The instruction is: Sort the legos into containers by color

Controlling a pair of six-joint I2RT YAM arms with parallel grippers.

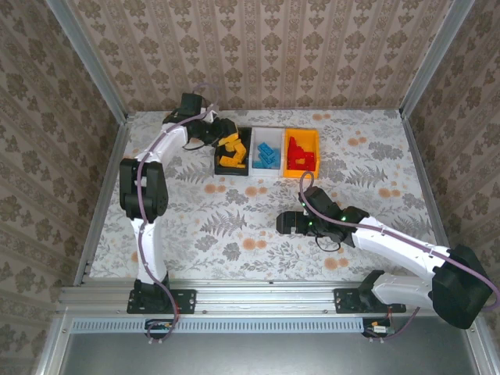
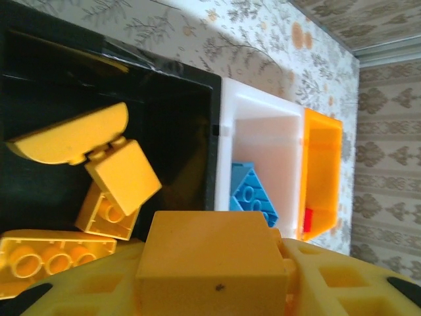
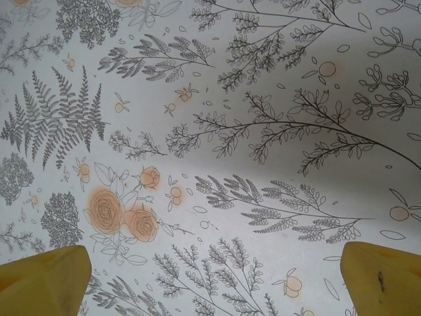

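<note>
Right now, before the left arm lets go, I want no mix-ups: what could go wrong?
1. In the top view the left claw, holding an orange-yellow brick, sits near the outer rim of the black bin; the brick might clip it and fall on the table.
2. The piled bricks lean unevenly, so it could bounce toward the blue bricks in the white bin.

The left gripper [image 1: 222, 133], gripping a yellow lego [image 2: 210, 257], is crowding the black bin [image 1: 219, 167]; bare table [image 1: 226, 219] is lying open nearby.
</note>
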